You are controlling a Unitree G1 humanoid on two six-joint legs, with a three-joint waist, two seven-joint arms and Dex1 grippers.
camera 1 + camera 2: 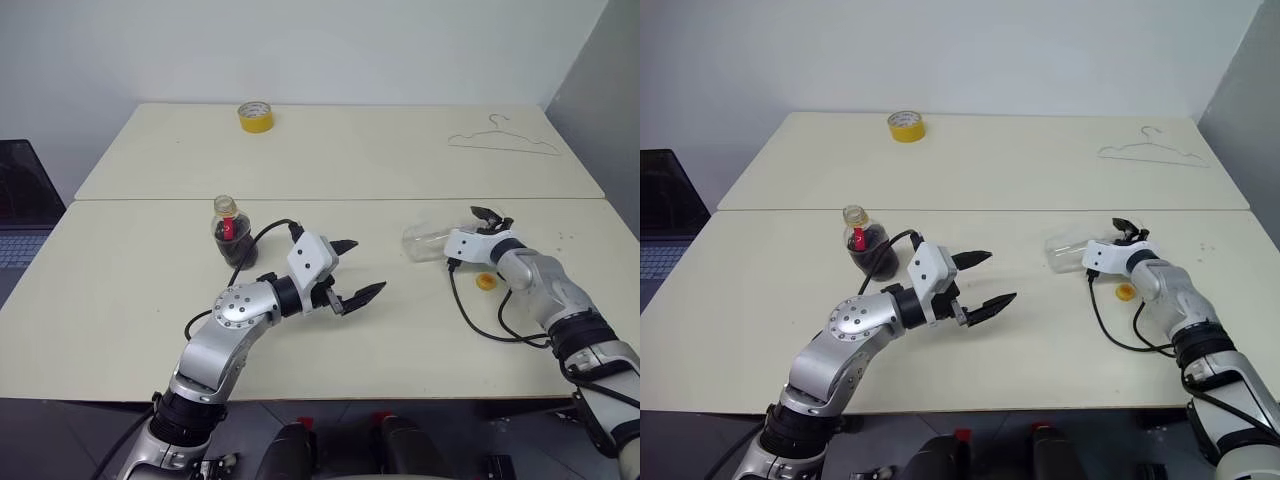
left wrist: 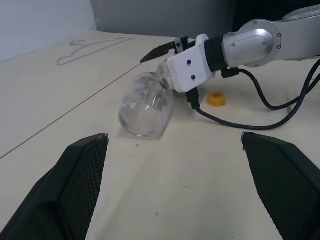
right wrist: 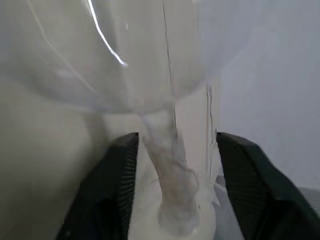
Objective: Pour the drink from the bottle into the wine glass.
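The bottle (image 1: 232, 236) stands upright on the near table, uncapped and part full of the dark drink. Just right of it and nearer to me, my left gripper (image 1: 368, 266) hangs open and empty, pointing right toward the wine glass (image 1: 425, 243). The clear glass lies on its side with its bowl pointing left. My right gripper (image 1: 490, 216) reaches in level at its foot end. In the right wrist view the stem (image 3: 170, 165) runs between the fingers (image 3: 117, 185), with a gap on both sides.
A yellow bottle cap (image 1: 486, 281) lies beside my right wrist. On the far table sit a yellow tape roll (image 1: 255, 116) and a wire hanger (image 1: 503, 142). A laptop (image 1: 20, 200) is off the left edge. A seam (image 1: 340, 199) joins the two tables.
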